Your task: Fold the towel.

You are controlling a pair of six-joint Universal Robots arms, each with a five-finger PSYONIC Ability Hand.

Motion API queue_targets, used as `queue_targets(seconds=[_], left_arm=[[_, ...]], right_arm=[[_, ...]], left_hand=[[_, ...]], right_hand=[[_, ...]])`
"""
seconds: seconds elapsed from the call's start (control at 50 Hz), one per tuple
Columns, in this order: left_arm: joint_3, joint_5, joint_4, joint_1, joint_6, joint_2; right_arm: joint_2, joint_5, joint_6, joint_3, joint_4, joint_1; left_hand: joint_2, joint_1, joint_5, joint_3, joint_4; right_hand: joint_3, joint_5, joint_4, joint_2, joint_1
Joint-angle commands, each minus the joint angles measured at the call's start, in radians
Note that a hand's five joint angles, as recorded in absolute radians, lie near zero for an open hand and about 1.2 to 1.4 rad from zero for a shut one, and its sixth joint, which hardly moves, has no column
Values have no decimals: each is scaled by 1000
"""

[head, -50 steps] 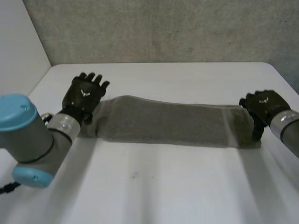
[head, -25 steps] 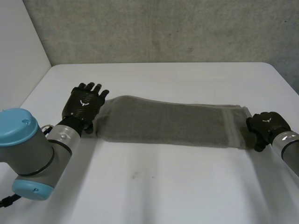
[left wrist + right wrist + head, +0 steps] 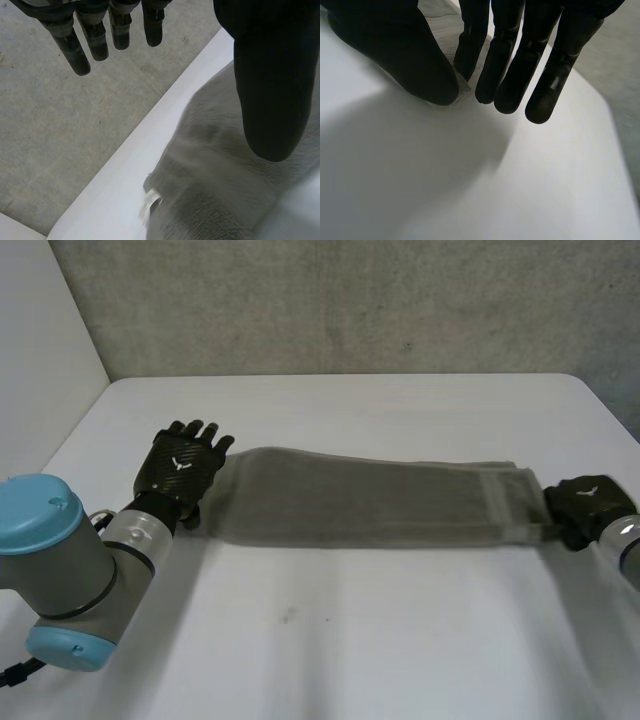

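A long grey towel lies folded into a narrow strip across the white table. My left hand rests at the strip's left end, open, with its fingers straight and pointing past the table's far edge. Its thumb hangs over the towel without pinching it. My right hand is at the strip's right end. There its thumb and a finger pinch the towel's corner just above the table.
A grey wall rises behind the table's far edge. A pale wall stands at the left. Bare tabletop stretches in front of the towel and behind it.
My right hand has slid outward to the right and closed on the towel's right corner, lifting it a little. The left hand shifted slightly nearer and then stayed put.
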Motion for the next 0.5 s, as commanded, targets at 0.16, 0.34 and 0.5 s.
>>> queue_targets(seconds=[0.16,0.34,0.5], left_arm=[[-1,-2,0,0,2,2],[-1,-2,-1,0,2,3],[-1,-3,-1,0,3,5]], right_arm=[[-7,214,-168,-118,0,-194],[-108,210,-122,-124,-64,-118],[-145,110,-49,-179,-101,155]], left_hand=[[9,4,-29,8,7],[9,4,-29,8,7],[9,4,-29,8,7]], right_hand=[[214,243,207,221,468],[214,243,207,221,468],[214,243,207,221,468]])
